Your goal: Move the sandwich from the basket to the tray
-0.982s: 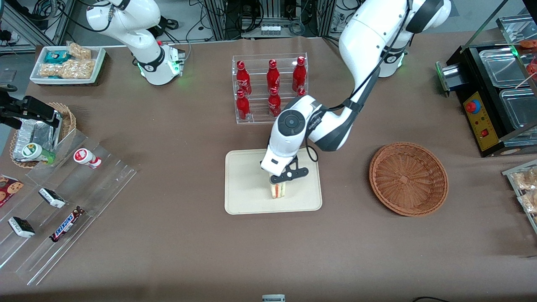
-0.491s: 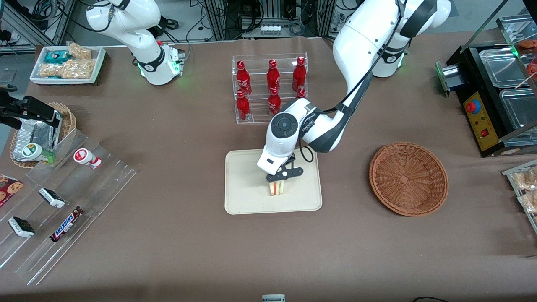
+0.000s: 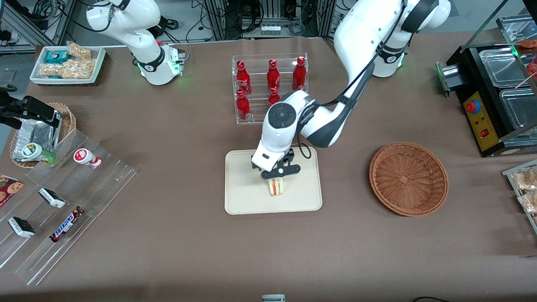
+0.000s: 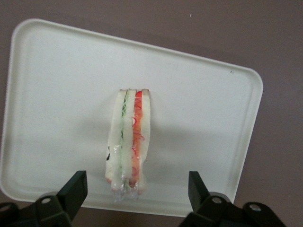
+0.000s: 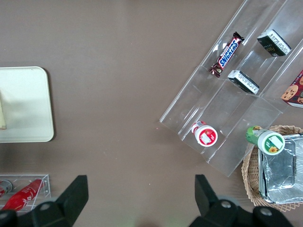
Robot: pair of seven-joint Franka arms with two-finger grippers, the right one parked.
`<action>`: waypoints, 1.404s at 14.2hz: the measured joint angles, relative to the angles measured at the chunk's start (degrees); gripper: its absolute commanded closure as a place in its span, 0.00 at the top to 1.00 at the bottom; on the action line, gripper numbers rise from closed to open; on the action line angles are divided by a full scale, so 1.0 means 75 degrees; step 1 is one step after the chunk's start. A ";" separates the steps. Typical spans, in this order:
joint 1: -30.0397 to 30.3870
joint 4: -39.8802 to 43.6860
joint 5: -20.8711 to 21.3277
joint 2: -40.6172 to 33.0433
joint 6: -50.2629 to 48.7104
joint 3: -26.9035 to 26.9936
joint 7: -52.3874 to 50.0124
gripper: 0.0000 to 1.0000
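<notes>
The sandwich (image 3: 275,188), a wedge of white bread with red and green filling, stands on its edge on the cream tray (image 3: 243,188). It also shows in the left wrist view (image 4: 129,137), resting on the tray (image 4: 57,94). My left gripper (image 3: 275,172) is open and hangs just above the sandwich, its fingers (image 4: 75,191) wide apart on either side and not touching it. The round reddish-brown wicker basket (image 3: 408,178) lies empty toward the working arm's end of the table.
A clear rack of red bottles (image 3: 268,86) stands just farther from the front camera than the tray. A clear stepped display with snack bars (image 3: 63,205), a small wicker basket with foil packets (image 3: 37,132) and a white snack tray (image 3: 67,63) lie toward the parked arm's end.
My left gripper has let go of the sandwich and risen away from it, shifting slightly farther from the front camera. The sandwich stays standing on the tray.
</notes>
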 measured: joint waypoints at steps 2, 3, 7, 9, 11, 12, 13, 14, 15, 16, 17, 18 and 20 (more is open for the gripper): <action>0.0243 0.0026 0.0012 -0.0615 -0.0619 0.0058 0.0006 1.00; 0.0440 0.0017 0.0017 -0.0867 -0.0853 0.0071 0.0015 1.00; 0.1219 -0.0334 0.0058 -0.1313 -0.1400 0.0098 0.0225 1.00; 0.1679 -0.0642 0.0064 -0.1465 -0.1490 0.0113 0.0961 1.00; 0.2275 -0.0812 0.0062 -0.1744 -0.1981 0.0123 0.1939 1.00; 0.2586 -0.0836 0.0058 -0.1904 -0.2273 0.0126 0.2470 1.00; 0.2900 -0.0854 0.0050 -0.2085 -0.2563 0.0127 0.3018 1.00; 0.3193 -0.0874 0.0046 -0.2267 -0.2833 0.0129 0.3530 1.00; 0.3470 -0.0892 0.0042 -0.2443 -0.3085 0.0128 0.4027 1.00; 0.3712 -0.0903 0.0039 -0.2598 -0.3307 0.0128 0.4469 1.00; 0.3922 -0.0907 0.0037 -0.2735 -0.3507 0.0127 0.4871 1.00; 0.4110 -0.0910 0.0036 -0.2860 -0.3689 0.0126 0.5245 1.00; 0.4431 -0.0910 0.0036 -0.3100 -0.3960 0.0123 0.5951 1.00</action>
